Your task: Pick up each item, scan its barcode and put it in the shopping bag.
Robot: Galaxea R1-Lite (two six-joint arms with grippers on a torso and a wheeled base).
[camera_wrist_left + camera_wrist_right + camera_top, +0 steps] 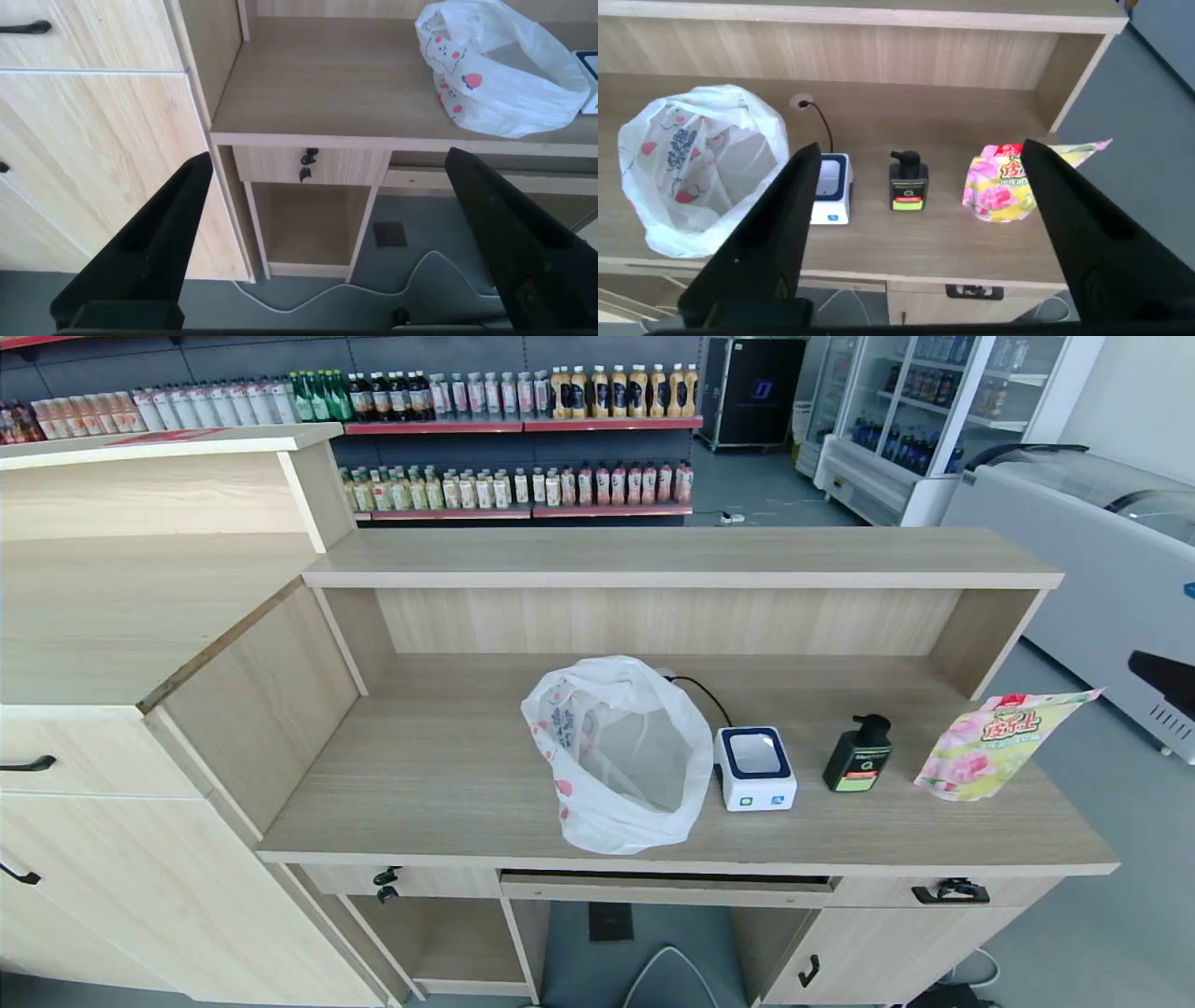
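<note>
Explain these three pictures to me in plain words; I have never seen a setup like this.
This is a two-armed robot at a shop checkout counter. The wide picture comes from a camera on its head, looking down. The other two come from cameras on its wrists. The dark prongs in them are each arm's own claw: the left claw and the right claw, both open and holding nothing. On the counter, from the robot's left to its right, are an open white shopping bag, a small white barcode scanner, a dark pump bottle and a pink flowered pouch.
</note>
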